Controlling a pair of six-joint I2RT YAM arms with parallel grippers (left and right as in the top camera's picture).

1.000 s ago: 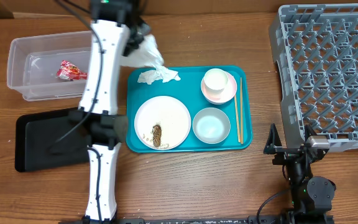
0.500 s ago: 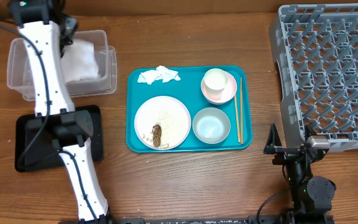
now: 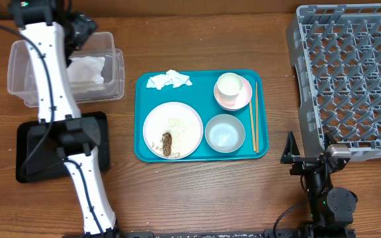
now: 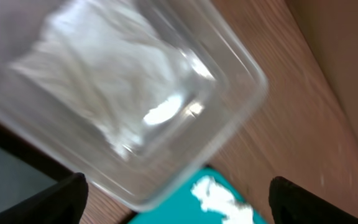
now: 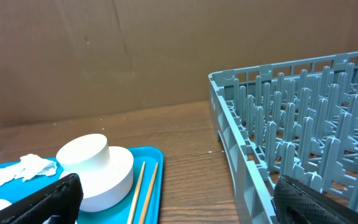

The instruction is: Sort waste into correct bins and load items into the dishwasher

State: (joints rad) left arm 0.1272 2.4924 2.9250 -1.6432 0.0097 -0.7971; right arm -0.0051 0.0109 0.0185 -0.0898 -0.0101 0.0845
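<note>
Partly hidden tub (image 3: 116, 73), blurred napkin (image 4: 104, 68)

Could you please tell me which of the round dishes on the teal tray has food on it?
The large white plate: it carries rice and a brown lump, while the grey-blue bowl and white cup look empty.

— We see a grained, matt wooden worktop (image 3: 197, 192), and a clear glossy plastic tub (image 3: 118, 73) holding soft crumpled paper (image 3: 84, 69).
— We also see a matt grey plastic rack (image 3: 346, 66), a smooth teal tray (image 3: 200, 99) and a glossy white plate (image 3: 156, 122).
</note>
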